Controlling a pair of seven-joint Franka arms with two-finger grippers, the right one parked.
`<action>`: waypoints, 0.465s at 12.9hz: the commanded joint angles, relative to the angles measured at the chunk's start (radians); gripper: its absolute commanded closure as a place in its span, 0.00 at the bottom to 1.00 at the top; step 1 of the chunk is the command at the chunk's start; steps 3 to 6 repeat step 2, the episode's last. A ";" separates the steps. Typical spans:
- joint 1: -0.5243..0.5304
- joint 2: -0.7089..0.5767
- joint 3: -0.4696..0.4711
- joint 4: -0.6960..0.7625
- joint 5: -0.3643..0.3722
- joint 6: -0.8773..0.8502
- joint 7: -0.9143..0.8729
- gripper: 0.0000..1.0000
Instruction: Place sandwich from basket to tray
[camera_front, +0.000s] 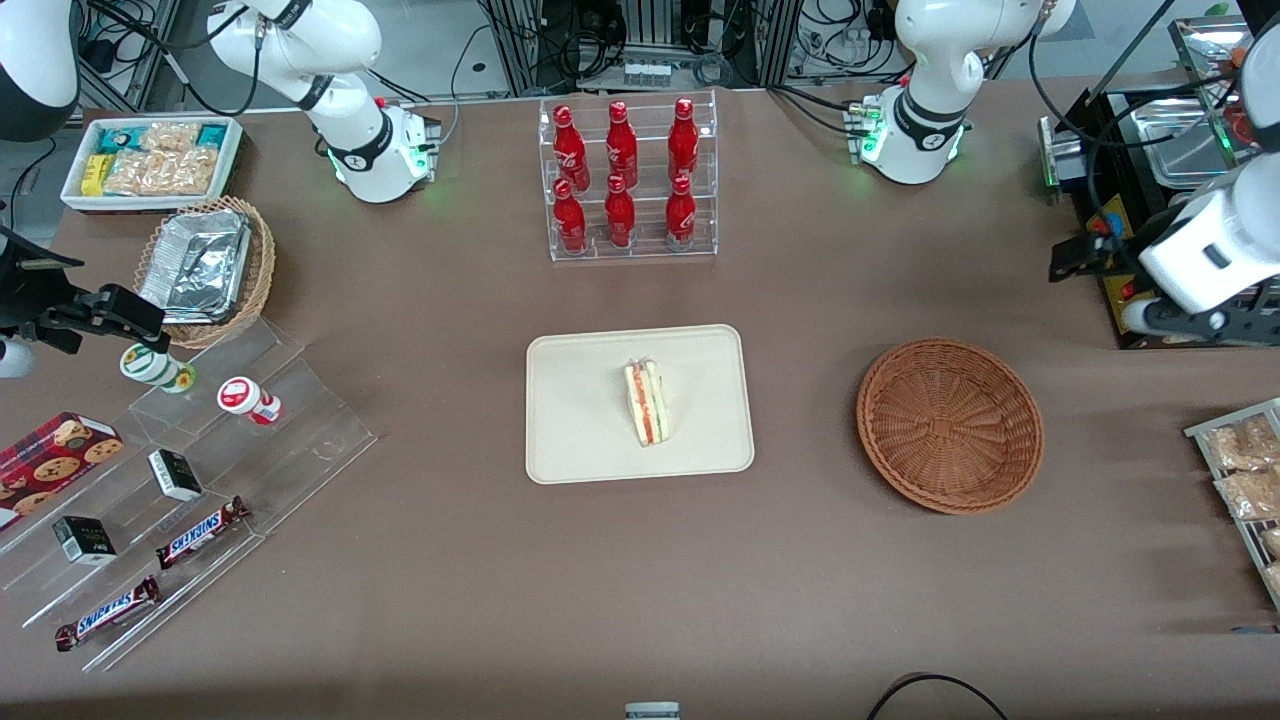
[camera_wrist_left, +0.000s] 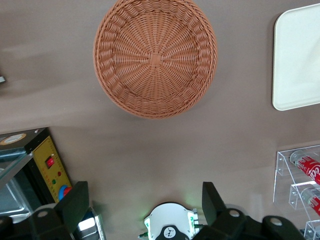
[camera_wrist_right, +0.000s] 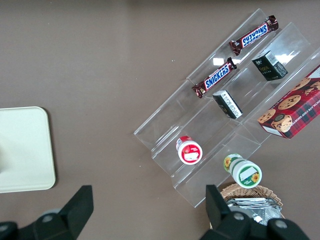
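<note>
My gripper (camera_wrist_left: 145, 200) hangs high over bare table, fingers (camera_wrist_left: 76, 204) spread wide apart and holding nothing. In the front view it is raised at the working arm's end of the table (camera_front: 420, 560), above and farther from the camera than the basket (camera_front: 950, 425).

Basket: round, reddish-brown wicker, nothing in it. The wrist view shows its whole woven floor (camera_wrist_left: 155, 57) bare. It sits upright on the table, well apart from the tray.

Tray (camera_front: 560, 440): cream, rectangular, rounded corners, lying flat at mid-table. Two rounded corners of it show in my wrist view (camera_wrist_left: 295, 75).

Sandwich (camera_front: 647, 402): on the tray, slightly toward its 3 o'clock side as the front camera sees it. It lies with the cut edge up, red and green filling showing, and its long axis running about 12 to 6 o'clock. It touches no rim of the tray. The wrist view does not show it.

Bottle rack (camera_front: 628, 176): clear, tiered, six red bottles, at 12 o'clock from the tray in the front view, farther from the camera. An edge of it shows in my wrist view (camera_wrist_left: 300, 175).
</note>
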 joint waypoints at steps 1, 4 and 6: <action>0.014 -0.052 -0.008 -0.019 0.003 -0.022 0.019 0.00; 0.014 -0.058 -0.006 -0.019 0.003 -0.022 0.019 0.00; 0.014 -0.058 -0.006 -0.019 0.003 -0.022 0.019 0.00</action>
